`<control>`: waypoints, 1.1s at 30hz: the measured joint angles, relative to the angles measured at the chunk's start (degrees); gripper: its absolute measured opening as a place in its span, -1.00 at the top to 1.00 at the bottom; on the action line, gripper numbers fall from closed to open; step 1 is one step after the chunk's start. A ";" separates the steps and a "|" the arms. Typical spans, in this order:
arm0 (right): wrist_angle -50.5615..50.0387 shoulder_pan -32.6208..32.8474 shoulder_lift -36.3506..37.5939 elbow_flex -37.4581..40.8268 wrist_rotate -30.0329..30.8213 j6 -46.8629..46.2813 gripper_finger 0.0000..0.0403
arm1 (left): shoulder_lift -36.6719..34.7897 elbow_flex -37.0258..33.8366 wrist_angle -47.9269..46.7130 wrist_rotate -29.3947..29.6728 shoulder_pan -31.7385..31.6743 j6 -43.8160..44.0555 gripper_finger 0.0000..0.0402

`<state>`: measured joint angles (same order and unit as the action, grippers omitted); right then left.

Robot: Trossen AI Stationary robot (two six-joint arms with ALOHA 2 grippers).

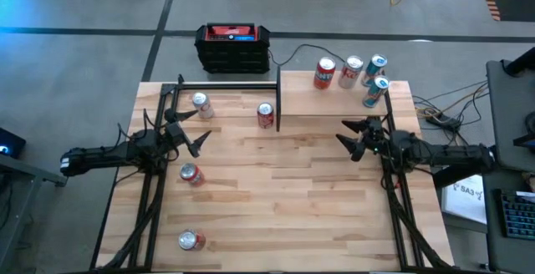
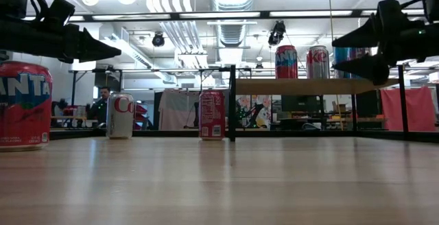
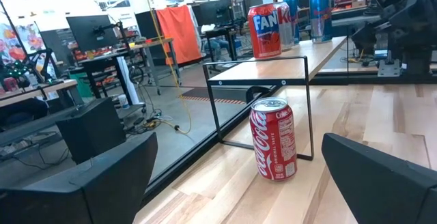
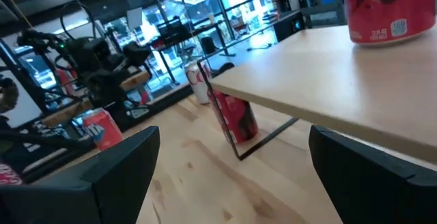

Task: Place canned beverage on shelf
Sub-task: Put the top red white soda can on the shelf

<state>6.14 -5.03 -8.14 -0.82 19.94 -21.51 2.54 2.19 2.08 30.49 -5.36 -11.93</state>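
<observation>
Both grippers hung wide open, holding nothing: left gripper (image 1: 191, 132), right gripper (image 1: 350, 137). Shelf (image 1: 368, 100) already had four cans. Coke can (image 1: 266, 115) stood just beside its left edge; I'd grab it square around the middle, upright.

Lighting: bright, even, from ceiling strip lights (image 2: 233, 14) above me; faint shadows on tabletop (image 1: 292, 190). My right wrist view: tilted, blurred. Low view: foreground soft.
</observation>
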 joint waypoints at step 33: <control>-4.91 -9.75 4.69 0.12 -15.93 14.05 -0.78 | 0.00 -0.01 -0.01 -0.01 -0.01 0.00 -0.99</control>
<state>1.23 -14.79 -3.45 -0.70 4.01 -7.46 2.55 2.18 2.07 30.48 -5.37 -11.92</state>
